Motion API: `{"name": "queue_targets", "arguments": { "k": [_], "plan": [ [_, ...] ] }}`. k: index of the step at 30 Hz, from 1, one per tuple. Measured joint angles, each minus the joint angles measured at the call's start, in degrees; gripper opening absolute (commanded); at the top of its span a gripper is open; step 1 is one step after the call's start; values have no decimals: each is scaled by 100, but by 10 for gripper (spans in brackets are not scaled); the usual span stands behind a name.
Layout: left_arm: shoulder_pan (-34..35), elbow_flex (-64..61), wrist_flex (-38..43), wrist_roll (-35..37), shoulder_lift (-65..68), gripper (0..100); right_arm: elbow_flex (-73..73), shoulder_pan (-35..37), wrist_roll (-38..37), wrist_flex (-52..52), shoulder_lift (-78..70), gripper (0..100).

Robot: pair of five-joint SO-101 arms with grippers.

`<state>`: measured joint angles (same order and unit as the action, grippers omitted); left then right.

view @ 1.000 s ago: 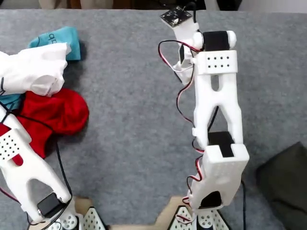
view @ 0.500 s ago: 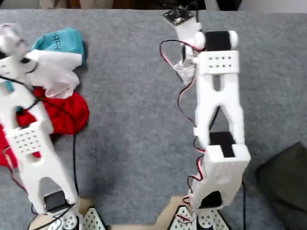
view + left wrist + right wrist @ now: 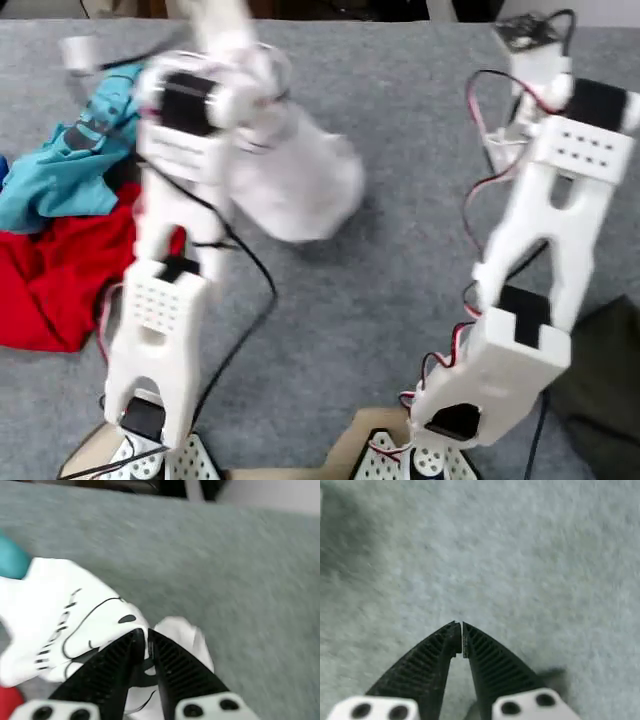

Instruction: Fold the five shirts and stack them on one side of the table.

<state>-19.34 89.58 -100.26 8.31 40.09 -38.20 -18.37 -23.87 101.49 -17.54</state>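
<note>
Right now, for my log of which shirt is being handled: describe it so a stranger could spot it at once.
On the grey table, find the left arm. Bunched in its fingers, right of the pile, is the white shirt. It is the sole white one, with thin black line print; beside it lie a teal shirt and a red shirt.

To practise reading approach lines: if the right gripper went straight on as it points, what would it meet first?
Probably the bare grey table cover: the right gripper, shut and empty, points down at it, though depth is unclear.
</note>
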Motion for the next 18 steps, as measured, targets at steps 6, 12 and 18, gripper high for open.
{"name": "queue_targets", "arguments": {
  "k": [6,12,18],
  "plan": [
    [-1240,-967,0,-26,0,112,79,-563,-369,0,0,16],
    [-1116,-1644,0,457,-35,264,88,-580,-651,0,0,17],
    [431,-1574,0,870,-114,264,501,176,-721,0,0,164]
  ]
}}
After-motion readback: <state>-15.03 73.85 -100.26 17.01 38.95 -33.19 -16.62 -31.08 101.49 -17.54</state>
